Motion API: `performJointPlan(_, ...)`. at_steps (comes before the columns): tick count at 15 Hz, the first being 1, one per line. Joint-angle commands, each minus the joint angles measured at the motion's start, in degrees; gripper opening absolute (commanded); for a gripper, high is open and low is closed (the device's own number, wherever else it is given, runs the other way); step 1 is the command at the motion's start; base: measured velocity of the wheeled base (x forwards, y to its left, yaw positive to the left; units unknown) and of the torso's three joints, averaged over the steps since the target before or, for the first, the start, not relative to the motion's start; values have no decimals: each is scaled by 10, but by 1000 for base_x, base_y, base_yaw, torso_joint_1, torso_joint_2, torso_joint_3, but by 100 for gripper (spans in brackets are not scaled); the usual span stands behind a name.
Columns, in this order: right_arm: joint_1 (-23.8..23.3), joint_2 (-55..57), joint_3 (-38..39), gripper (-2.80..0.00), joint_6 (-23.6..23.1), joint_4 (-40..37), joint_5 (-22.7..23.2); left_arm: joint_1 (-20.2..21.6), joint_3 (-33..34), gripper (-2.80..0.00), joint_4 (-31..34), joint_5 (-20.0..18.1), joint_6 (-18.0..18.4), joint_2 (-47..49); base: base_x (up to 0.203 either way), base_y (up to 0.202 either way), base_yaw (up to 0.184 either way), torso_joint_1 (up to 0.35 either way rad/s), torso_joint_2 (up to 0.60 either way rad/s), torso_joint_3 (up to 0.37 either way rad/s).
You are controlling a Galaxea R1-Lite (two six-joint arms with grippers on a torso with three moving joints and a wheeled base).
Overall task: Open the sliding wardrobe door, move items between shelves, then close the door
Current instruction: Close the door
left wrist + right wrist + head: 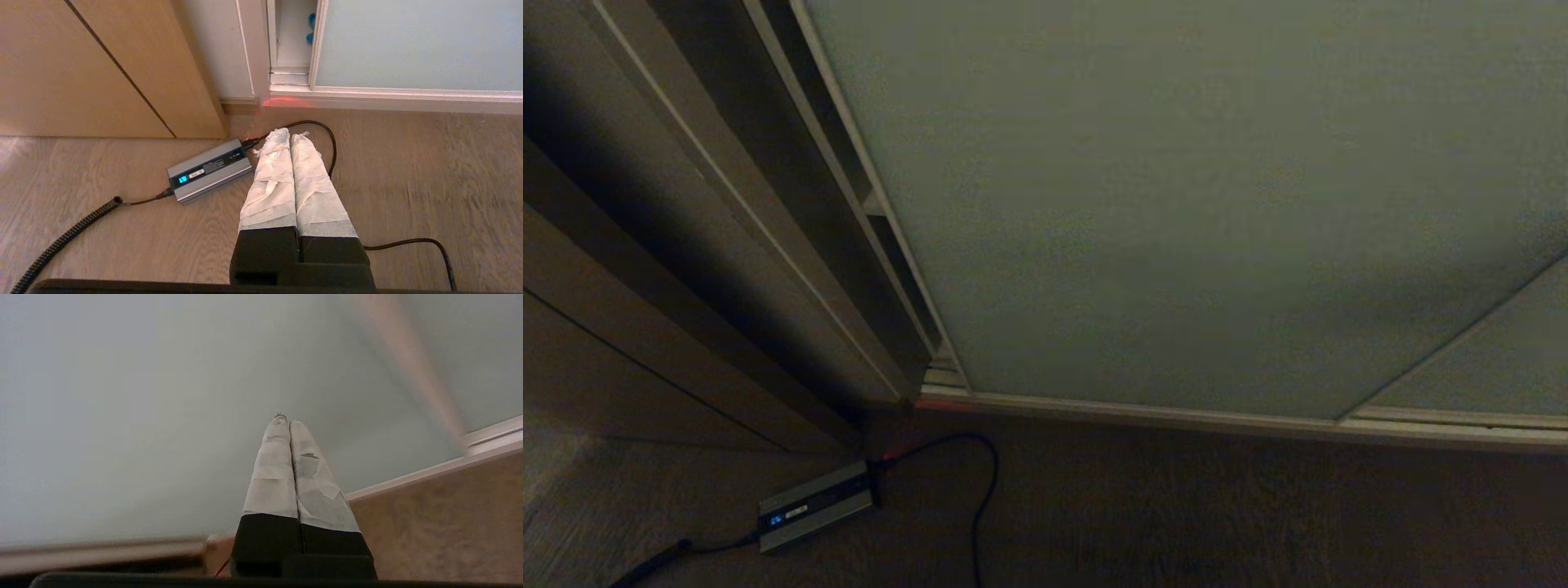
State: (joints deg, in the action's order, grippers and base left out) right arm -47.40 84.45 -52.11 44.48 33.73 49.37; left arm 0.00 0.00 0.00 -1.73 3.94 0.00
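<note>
The sliding wardrobe door (1176,204) is a wide pale grey-green panel that fills most of the head view. It stands a narrow slit away from the frame on its left. In the left wrist view the door (408,45) shows that slit, with an off-white inside wall (292,49) and a small blue thing (311,26) that I cannot identify. My right gripper (288,422) is shut and empty, its taped tips pointing at the door (122,396) low down near the bottom rail. My left gripper (291,134) is shut and empty, hanging over the floor. Neither arm shows in the head view.
A grey charger box (210,169) with a lit display lies on the wood floor (429,171) left of the door, also seen from the head (817,506). Black cables (333,143) loop around it. A brown wooden side panel (81,69) stands to the left. The bottom rail (1176,416) runs along the floor.
</note>
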Motion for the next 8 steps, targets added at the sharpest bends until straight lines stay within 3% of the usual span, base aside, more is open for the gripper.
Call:
performJointPlan(1,-37,4,-17,-280,1,5,1,0,0,-280,0,0,0,1,0,0,0,0,0,0)
performJointPlan(5,-49,81,-91,-280,-1,5,0,0,0,-280,0,0,0,1,0,0,0,0,0,0)
performJointPlan(8,-26,168,-157,-280,0,0,-6,0,0,-280,0,0,0,1,0,0,0,0,0,0)
